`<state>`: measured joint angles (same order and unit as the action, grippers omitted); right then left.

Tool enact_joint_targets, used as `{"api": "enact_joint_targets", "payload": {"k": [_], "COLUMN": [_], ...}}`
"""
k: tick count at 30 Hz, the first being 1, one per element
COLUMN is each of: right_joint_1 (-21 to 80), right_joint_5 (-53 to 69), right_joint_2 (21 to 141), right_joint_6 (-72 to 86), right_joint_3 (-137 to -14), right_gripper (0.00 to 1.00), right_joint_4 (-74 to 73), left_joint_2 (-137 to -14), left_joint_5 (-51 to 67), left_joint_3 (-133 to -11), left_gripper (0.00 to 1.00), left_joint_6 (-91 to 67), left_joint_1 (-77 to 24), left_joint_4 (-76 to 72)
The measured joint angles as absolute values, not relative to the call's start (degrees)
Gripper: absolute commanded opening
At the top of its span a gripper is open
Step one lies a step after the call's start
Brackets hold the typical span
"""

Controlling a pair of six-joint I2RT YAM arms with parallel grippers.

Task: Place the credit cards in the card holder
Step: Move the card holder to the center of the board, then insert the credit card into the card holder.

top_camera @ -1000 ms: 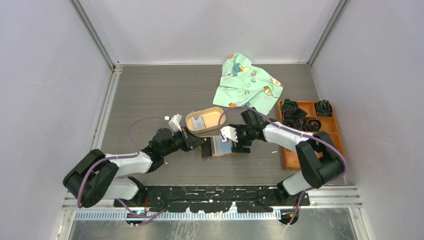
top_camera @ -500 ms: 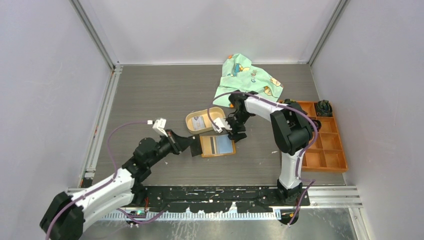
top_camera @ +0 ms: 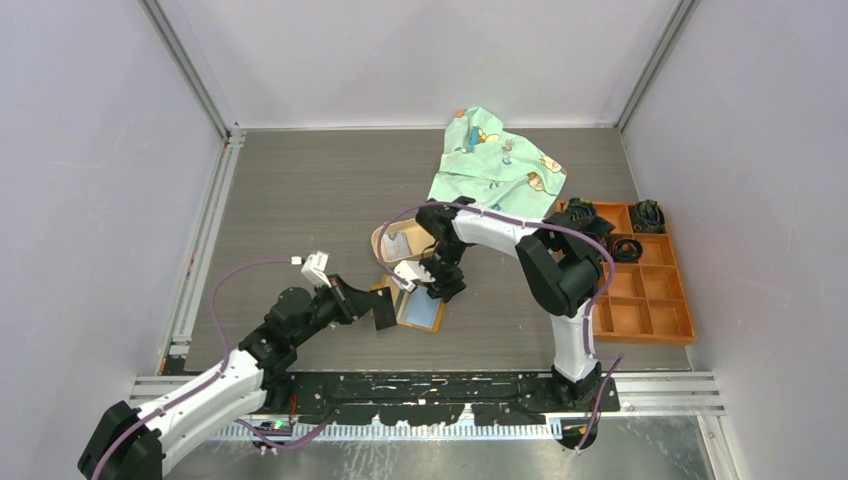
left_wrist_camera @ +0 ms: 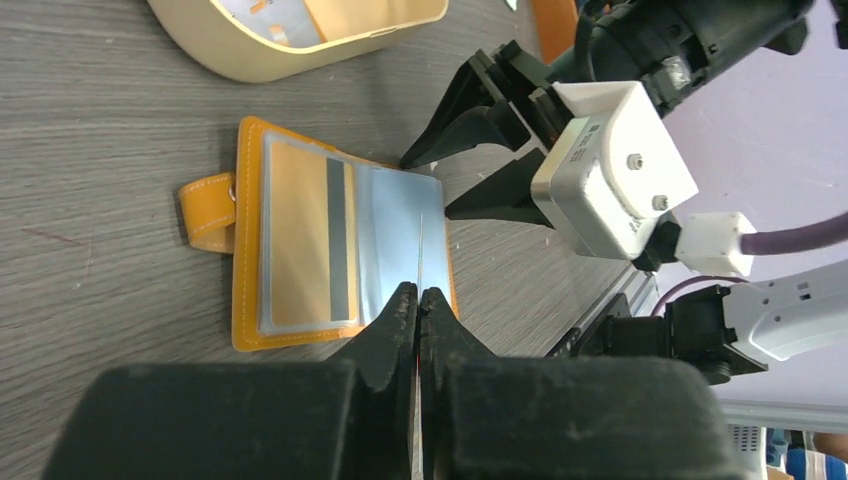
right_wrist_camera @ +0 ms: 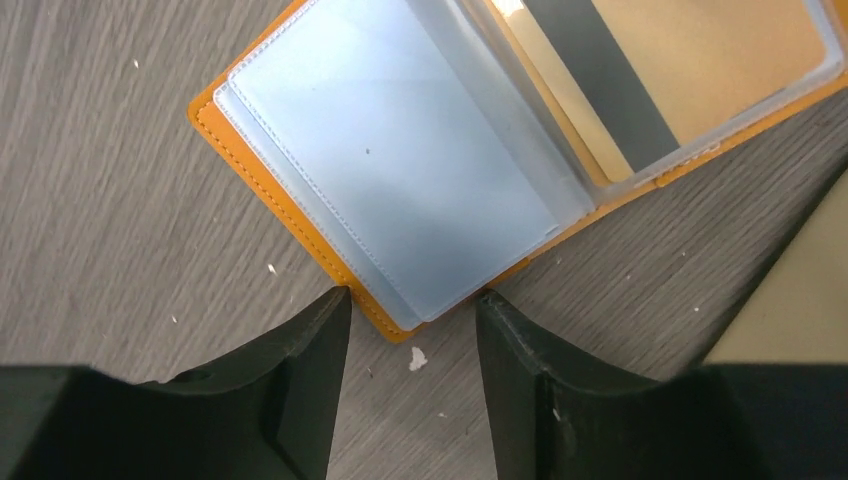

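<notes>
One grey plank table [top_camera: 300, 200]: left jaws pinch thin sheet [left_wrist_camera: 421, 250], right jaws spread at card holder [right_wrist_camera: 400, 180].

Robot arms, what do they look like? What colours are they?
The left arm and the right arm have smooth white shells between chunky black joints. A purple cable loops along each. The right wrist carries a small white box with screws. The left pincer and right pincer each have two black, wedge-shaped fingers.
</notes>
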<state>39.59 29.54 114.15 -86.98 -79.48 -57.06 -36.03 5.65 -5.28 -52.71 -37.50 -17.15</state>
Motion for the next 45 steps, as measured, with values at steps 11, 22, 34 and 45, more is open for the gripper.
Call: {"api": "enact_joint_targets", "payload": {"k": [11, 22, 34, 45], "right_joint_1": [38.9, 38.4, 38.4, 38.4], "right_joint_5": [29.7, 29.9, 29.9, 29.9], "right_joint_2": [106.5, 106.4, 106.4, 106.4], "right_joint_6": [-80.8, -80.2, -80.7, -81.2], "right_joint_3": [-68.8, -68.4, -68.5, -68.5], "right_gripper": [0.65, 0.64, 0.65, 0.65], "right_joint_4": [-50.6, -49.3, -49.5, -49.6], "left_joint_2": [-51.0, -67.1, -78.9, -84.1], "left_joint_5": [9.3, 19.7, 22.2, 23.3], "left_joint_3": [-5.7, -10.0, -11.4, -10.4], "left_gripper": [0.00, 0.00, 0.00, 0.00], "left_joint_6": [-46.3, -41.9, -40.3, -44.6], "left_joint_1": [-34.3, -30.9, -30.6, -30.9], "left_joint_4": [-27.1, -42.3, -48.6, -56.7]}}
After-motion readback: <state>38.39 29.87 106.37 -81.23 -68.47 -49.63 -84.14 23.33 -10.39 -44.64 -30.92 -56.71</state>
